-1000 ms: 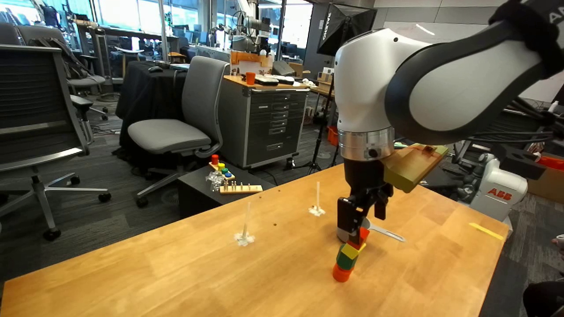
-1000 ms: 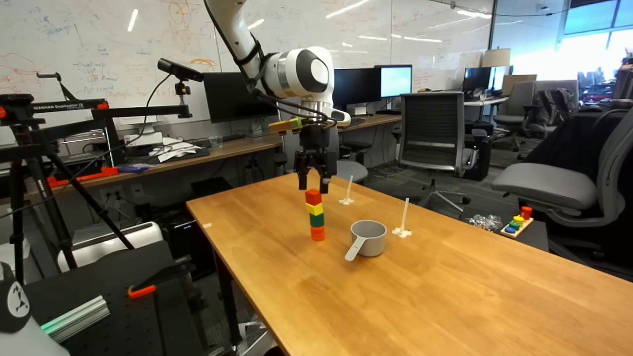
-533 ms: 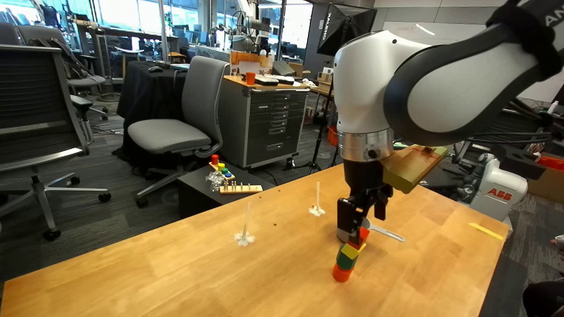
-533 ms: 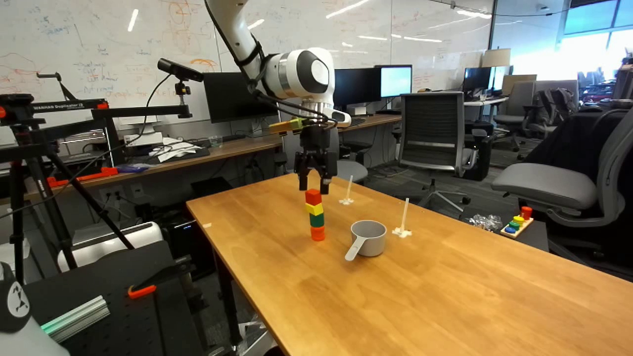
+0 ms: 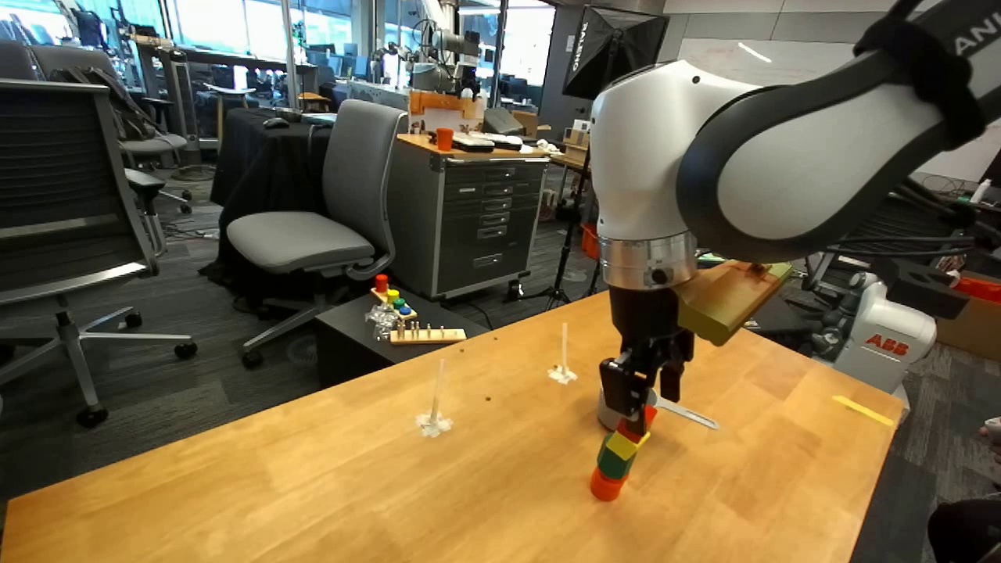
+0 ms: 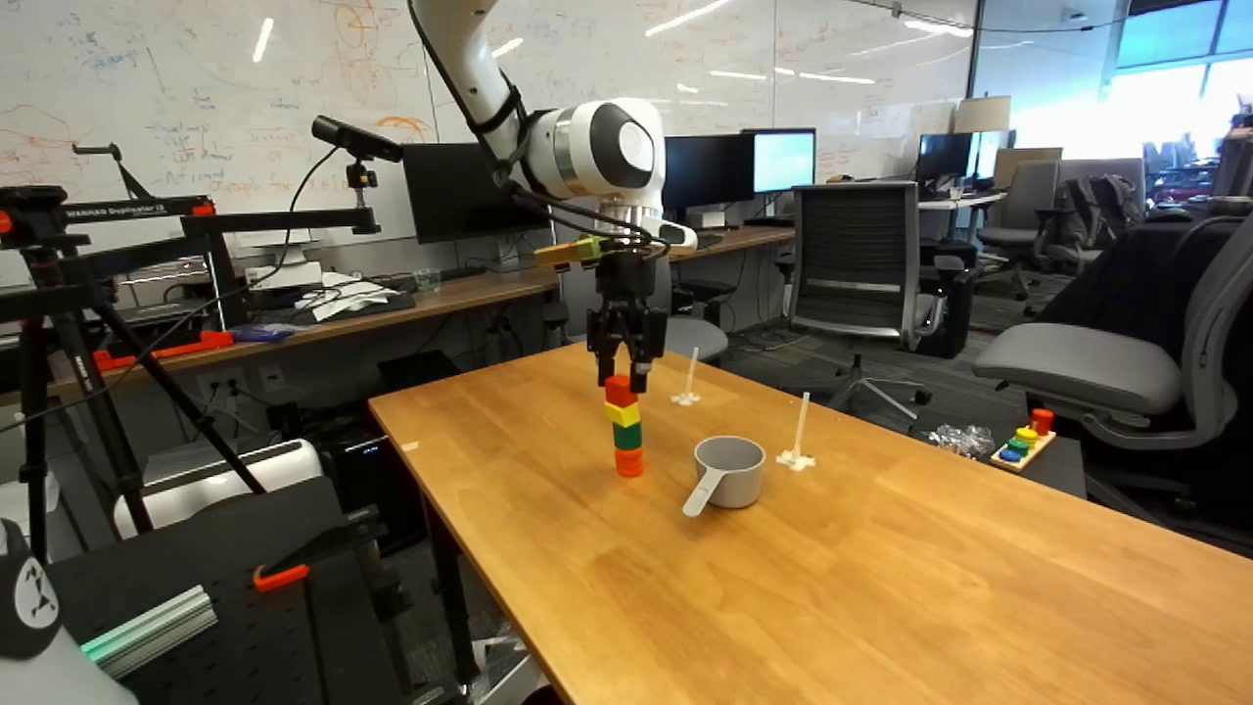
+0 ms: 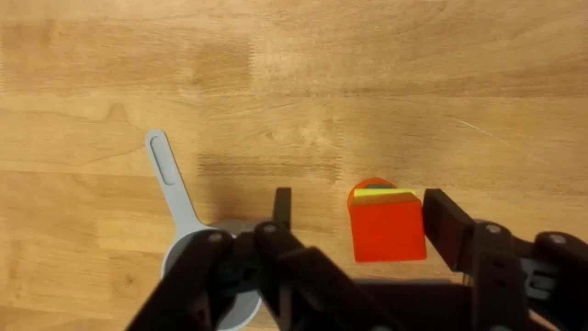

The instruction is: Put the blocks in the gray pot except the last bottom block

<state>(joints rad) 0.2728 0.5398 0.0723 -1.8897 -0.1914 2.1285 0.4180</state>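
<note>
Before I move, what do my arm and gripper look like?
The arm is white with dark gray bands, a silver collar, a yellowish slab near it, a black wrap, partly visible lettering and black cables. The gripper is black with two jointed fingers.

Wears rounded white shells [image 5: 633, 168] edged in dark gray; above the silver wrist collar [image 5: 647, 260], a black strap [image 5: 934, 82] and pale lettering [image 5: 976, 37]; below it, a black pincer [image 6: 623, 376] with round screw heads [image 7: 493, 228].
</note>
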